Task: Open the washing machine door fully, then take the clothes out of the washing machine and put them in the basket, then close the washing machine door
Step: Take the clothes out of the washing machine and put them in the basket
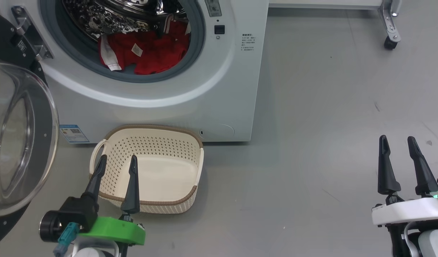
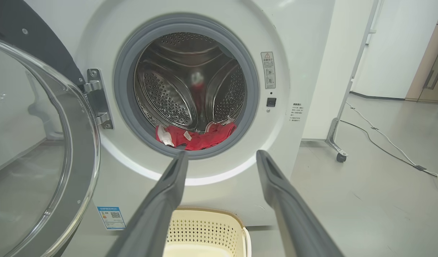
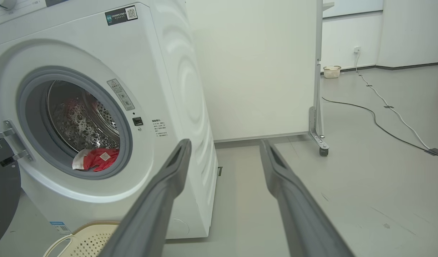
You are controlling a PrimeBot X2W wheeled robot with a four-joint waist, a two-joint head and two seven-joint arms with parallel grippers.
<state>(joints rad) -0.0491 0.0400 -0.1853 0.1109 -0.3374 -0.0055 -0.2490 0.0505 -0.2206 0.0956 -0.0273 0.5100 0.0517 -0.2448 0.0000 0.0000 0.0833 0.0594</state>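
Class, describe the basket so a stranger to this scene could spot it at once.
Find the big white washing machine. On the grey floor at the foot of its front stands the basket. Unlike the smooth white machine, it is cream perforated plastic with a brown rim and loop handles.

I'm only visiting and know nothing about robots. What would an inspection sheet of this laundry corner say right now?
Surface: grey floor, smooth, faintly scuffed.
Job's things: washing machine door swung open leftward; red clothes in the washing machine drum; basket empty, on the floor before it.
Clutter: small pale basket far off by the wall.
Grippers: left gripper open, empty, near the basket; right gripper open, empty, over bare floor.
Cables: black cable and white cable trailing across the floor, rightward.
Surroundings: white panel on castors beside the machine.
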